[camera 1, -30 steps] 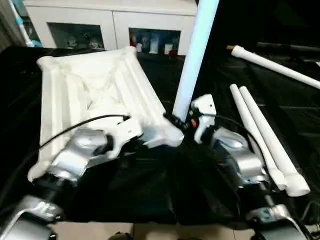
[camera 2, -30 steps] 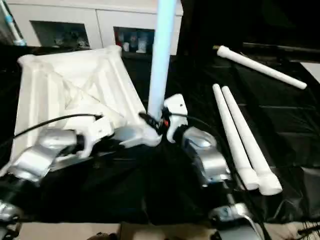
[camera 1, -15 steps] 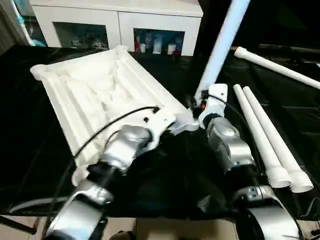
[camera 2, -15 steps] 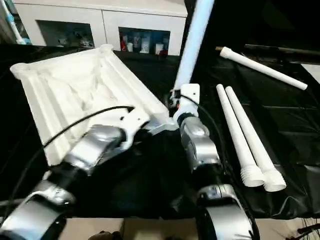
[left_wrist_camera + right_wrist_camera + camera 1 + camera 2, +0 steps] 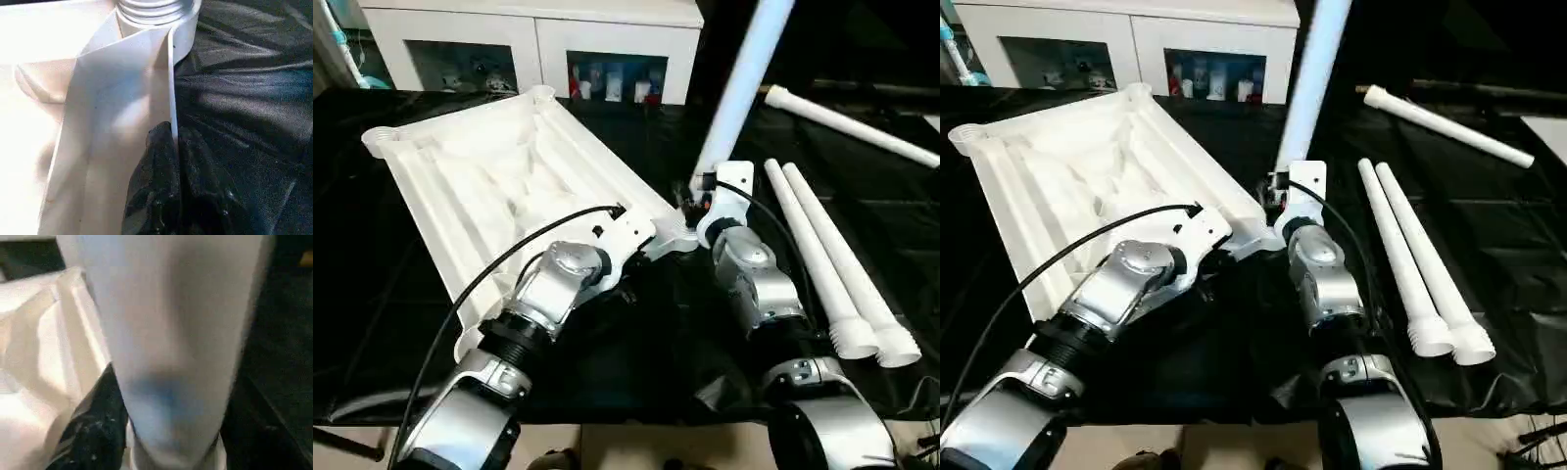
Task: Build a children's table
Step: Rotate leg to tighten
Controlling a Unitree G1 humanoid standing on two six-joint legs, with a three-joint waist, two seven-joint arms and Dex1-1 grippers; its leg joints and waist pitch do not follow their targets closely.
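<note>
Your left gripper (image 5: 171,196) is pinched closed, its forearm angled far-right; your right gripper (image 5: 700,201) reaches forward beside it, fingers parted.

I counted one white table top (image 5: 499,166), four white legs, one standing upright (image 5: 741,93) and three lying (image 5: 822,259), plus my two pincers.

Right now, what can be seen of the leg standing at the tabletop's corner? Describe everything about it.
The standing leg is a long, smooth white plastic tube, tinted bluish in this light. It rises from the near right corner socket of the upside-down tabletop, leaning a little to the right, with its top past the picture's edge. The left wrist view shows its ribbed, threaded end seated in the round socket. The right gripper is at its base, one black finger against it; the grip itself is unclear.
</note>
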